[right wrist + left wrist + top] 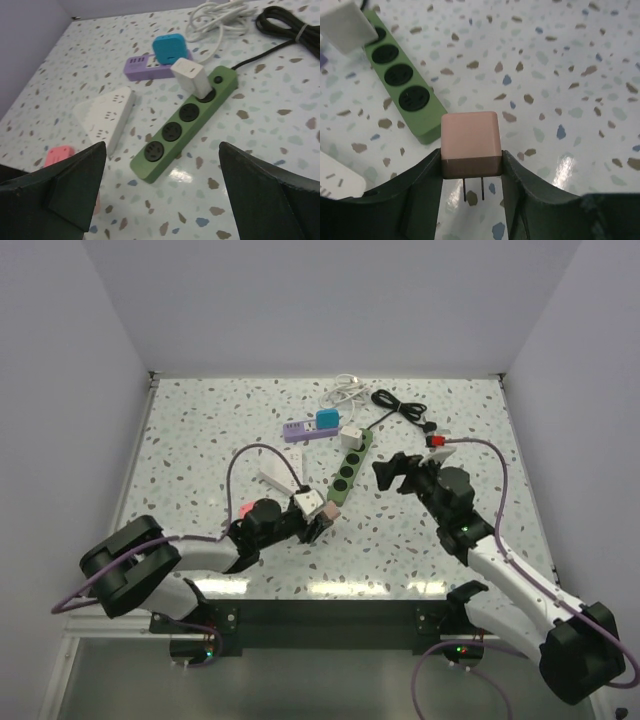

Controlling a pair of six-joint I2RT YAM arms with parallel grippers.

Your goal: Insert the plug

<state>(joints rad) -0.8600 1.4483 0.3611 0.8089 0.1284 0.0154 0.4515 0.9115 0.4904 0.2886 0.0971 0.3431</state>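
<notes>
The pink plug (470, 142) sits in the left claw (471, 165), whose jaws are partly closed and pinch two flat opposite sides of the cube at its darker band, just above the two thin prongs (473, 187). The prongs stick out bare between the fingers. The plug is over the speckled table (560, 75), just beside the near end of the green power strip (407, 92), which has three free sockets and a white adapter (192, 77) filling the far one. The plug looks small, light and rigid, with smooth plastic faces, so it could twist or slide back through the fingers when pushed into a socket. A square hold on the flat sides, as it is now, suits it best. The prongs are the delicate part and would likely bend if they met the socket at an angle. The right claw (162, 150) hangs wide open and empty — facing the strip from the right.
</notes>
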